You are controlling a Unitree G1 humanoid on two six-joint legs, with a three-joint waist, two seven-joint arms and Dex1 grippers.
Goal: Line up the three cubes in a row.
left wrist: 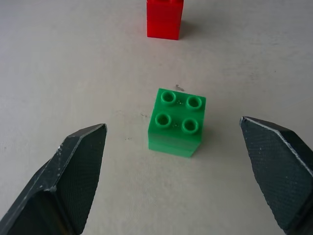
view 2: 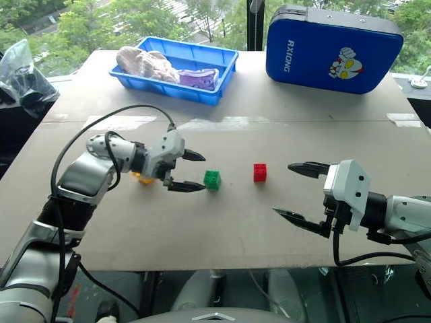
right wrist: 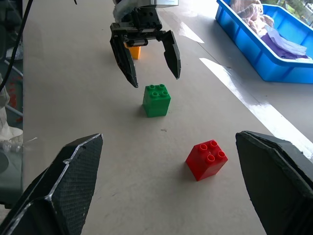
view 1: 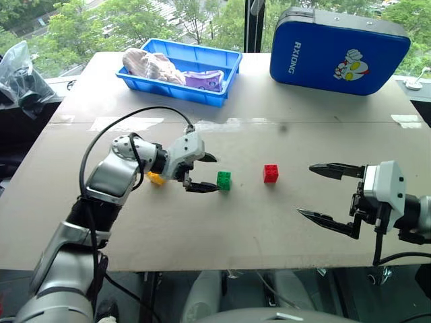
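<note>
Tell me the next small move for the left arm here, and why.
Probably move the left gripper onto the green cube. Its jaws stand open with the green cube sitting free on the table just beyond the fingertips, roughly level with the red cube and the yellow cube behind the wrist. The row looks nearly formed, and the right gripper is open and holds nothing.

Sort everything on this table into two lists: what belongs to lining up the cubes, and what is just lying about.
Belongs to the job:
- green cube
- red cube
- yellow cube, partly hidden behind the left gripper

Just lying about:
- blue tray holding crumpled cloth
- blue case with a cartoon figure
- plastic bag beside the table
</note>
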